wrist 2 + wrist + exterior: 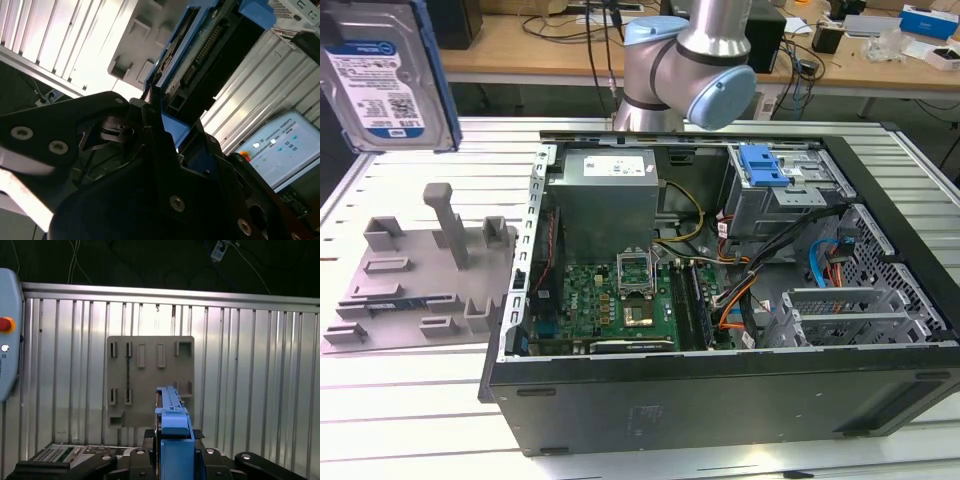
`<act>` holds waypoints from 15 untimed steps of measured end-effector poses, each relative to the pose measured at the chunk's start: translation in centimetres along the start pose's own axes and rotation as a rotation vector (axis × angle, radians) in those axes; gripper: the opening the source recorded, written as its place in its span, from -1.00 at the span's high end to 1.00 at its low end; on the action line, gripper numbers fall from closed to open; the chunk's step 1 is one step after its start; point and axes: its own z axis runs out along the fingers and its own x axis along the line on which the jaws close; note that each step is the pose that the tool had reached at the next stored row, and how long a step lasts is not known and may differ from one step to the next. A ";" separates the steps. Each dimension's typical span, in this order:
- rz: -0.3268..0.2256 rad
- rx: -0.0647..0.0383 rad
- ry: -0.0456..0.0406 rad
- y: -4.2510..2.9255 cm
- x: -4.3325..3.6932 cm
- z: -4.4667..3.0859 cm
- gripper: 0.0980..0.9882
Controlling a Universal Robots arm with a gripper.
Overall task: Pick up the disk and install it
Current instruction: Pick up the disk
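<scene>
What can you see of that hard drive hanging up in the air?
The disk is a flat silver rectangle with a blue-and-white label and a blue plastic bracket along its edges. It is held clear of the table, tilted, above the grey fixture plate. In both wrist views the claw grips it edge-on.

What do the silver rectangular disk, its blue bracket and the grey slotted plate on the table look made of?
The flat silver rectangular disk: likely bare metal, with a dull sheen around its blue-and-white label. Its blue bracket: moulded plastic by the look, smooth and evenly coloured. The grey slotted plate: probably matte plastic, with no shine; could be printed, I can't tell.
</scene>
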 end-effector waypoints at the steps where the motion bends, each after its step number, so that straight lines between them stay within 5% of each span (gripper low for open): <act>1: 0.000 0.000 0.0000 -0.74 0.25 0.00 0.39; 12: 0.000 -0.001 -0.0001 -7.11 2.71 -0.07 0.39; 15: 0.000 -0.002 -0.0001 -9.71 3.87 -0.10 0.39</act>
